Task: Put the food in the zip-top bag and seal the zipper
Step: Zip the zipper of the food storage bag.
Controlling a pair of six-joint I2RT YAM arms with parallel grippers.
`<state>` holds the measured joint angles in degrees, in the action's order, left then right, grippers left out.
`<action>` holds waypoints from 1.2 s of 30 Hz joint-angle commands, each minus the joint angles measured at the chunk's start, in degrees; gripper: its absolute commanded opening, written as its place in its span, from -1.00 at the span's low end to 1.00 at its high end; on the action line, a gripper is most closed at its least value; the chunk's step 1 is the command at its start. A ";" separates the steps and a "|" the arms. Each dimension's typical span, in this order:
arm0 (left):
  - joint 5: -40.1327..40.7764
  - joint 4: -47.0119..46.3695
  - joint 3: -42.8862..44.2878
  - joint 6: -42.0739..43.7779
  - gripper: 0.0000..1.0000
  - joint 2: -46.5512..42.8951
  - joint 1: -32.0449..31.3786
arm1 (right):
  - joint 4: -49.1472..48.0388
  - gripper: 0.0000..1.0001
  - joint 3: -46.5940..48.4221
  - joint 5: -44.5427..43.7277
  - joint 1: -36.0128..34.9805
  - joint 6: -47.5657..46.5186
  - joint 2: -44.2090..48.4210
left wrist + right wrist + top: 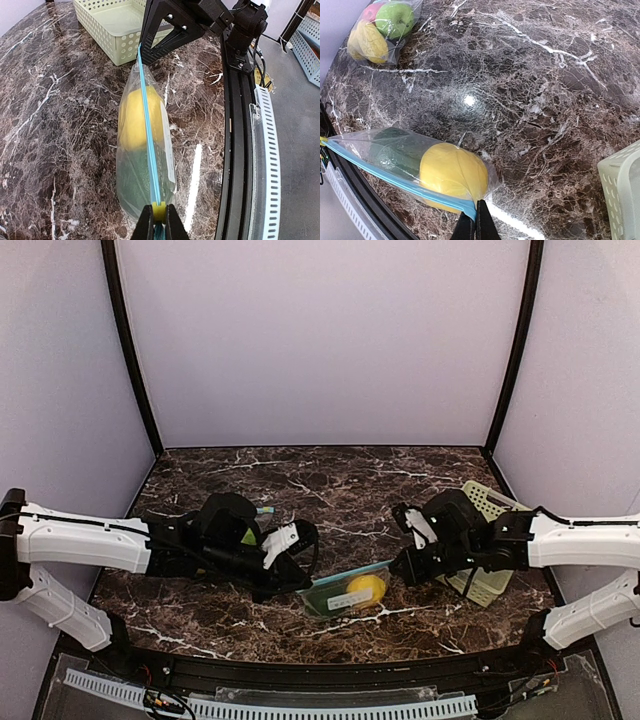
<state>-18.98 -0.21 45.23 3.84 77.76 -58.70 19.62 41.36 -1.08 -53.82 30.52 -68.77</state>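
My zip-top bag [345,592] sits at 6 o'clock; left gripper [159,220] clamps its 9 o'clock zipper [148,145] end, right gripper [476,222] its 3 o'clock end. The yellow fruit [452,172] inside, bulging against the zipper, could pull a corner free.

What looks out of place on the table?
Some food sits apart: a red ball, a light green ball and yellow pieces lie bundled in clear plastic near the left arm, while the zip-top bag held by the left hand and right hand contains only two pieces.
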 commanded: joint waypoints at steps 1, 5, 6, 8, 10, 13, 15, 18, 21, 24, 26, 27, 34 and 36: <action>-0.85 10.20 -2.13 -0.23 -0.99 -2.90 0.68 | 9.89 -1.00 -1.81 -10.30 4.09 0.77 1.15; -0.52 10.77 -1.87 -0.03 -0.99 -3.10 0.94 | 10.38 -1.00 -2.16 -10.16 4.91 0.71 1.84; -0.26 11.09 -1.76 0.00 -0.99 -3.06 0.93 | 10.48 -1.00 -2.22 -10.21 5.06 0.66 2.01; 0.13 11.72 -1.46 0.35 -0.99 -3.05 1.02 | 10.82 -1.00 -2.25 -10.34 5.21 0.66 2.30; 0.27 12.11 -1.23 0.45 -0.99 -2.97 0.99 | 10.89 -1.00 -2.25 -10.03 5.28 0.27 2.56; -0.21 11.83 -1.13 0.40 -0.99 -2.74 1.03 | 10.03 -1.00 -2.17 -7.72 5.30 -1.57 2.63; -0.81 11.48 -1.08 0.08 -0.99 -2.55 1.09 | 8.20 -1.00 -2.17 -3.70 5.31 -3.90 2.46; -1.90 9.65 -1.49 -1.74 -0.99 -2.37 1.17 | 6.13 -1.00 -2.06 0.66 5.24 -6.02 2.05; -1.93 6.84 -1.94 -4.32 -0.99 -1.65 1.64 | 4.78 -1.00 -1.21 4.64 5.22 -6.98 0.71; -2.92 4.64 -1.88 -7.68 -0.99 -0.17 2.43 | 2.90 -1.00 -0.36 6.92 5.16 -7.20 -1.08; -3.27 3.59 -1.24 -8.82 -0.99 1.26 3.04 | 1.82 -1.00 0.53 7.70 5.13 -7.08 -2.42; -2.84 3.52 -1.05 -9.30 -0.99 2.18 3.41 | 1.56 -1.00 1.12 7.74 5.13 -6.92 -3.20; 0.47 1.84 0.07 -11.61 -0.77 4.73 5.70 | 0.98 -0.61 4.41 5.18 5.14 -4.72 -6.98; 0.29 0.74 0.11 -12.37 -0.43 4.55 6.07 | 0.68 -0.32 5.03 4.81 5.13 -4.44 -7.22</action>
<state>-19.62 1.02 44.91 -6.00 82.46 -53.52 21.04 44.14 5.98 -49.15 25.21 -75.22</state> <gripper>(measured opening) 0.143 0.228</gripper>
